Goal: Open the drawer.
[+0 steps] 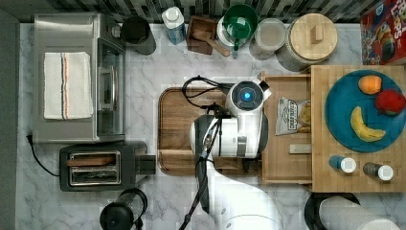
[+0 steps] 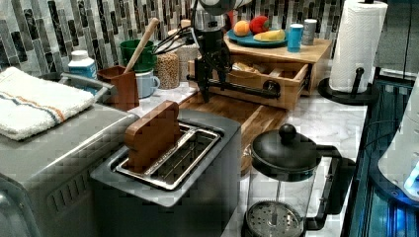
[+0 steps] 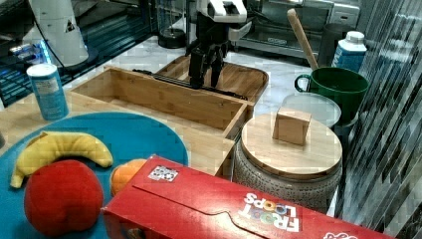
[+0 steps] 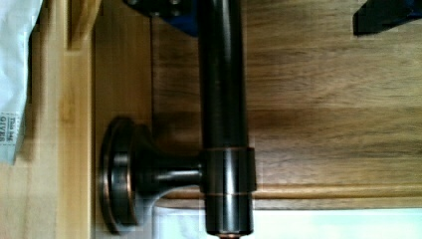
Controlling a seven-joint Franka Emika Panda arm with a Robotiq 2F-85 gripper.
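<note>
Wooden and pale, the drawer [image 1: 286, 129] stands pulled out from under a butcher-block cabinet [image 1: 356, 182] on a marble bench [image 1: 172, 62], toward the top view's left. A chip bag [image 1: 292, 116] lies inside it. A long black handle [image 2: 237, 88] runs across the drawer's front, held off the wood by round posts. The end effector [image 3: 205, 67] points down at this handle, with one finger on each side of the bar and the jaws wide open about it; the fingers [image 4: 380, 15] are not closed on the bar. In the wrist view the bar [image 4: 222, 99] passes between two dark fingertips, above a darker brown board [image 4: 328, 99]. This board [image 1: 179, 129] lies flat on the bench, just beside the drawer's front, below the arm. On the cabinet sits a blue plate [image 1: 337, 115] with a banana [image 1: 364, 125], an orange [image 1: 370, 84] and a red fruit [image 1: 390, 101]. A toaster [image 1: 103, 165] and a toaster oven [image 1: 79, 76] stand at the top view's left, well apart from the drawer.
</note>
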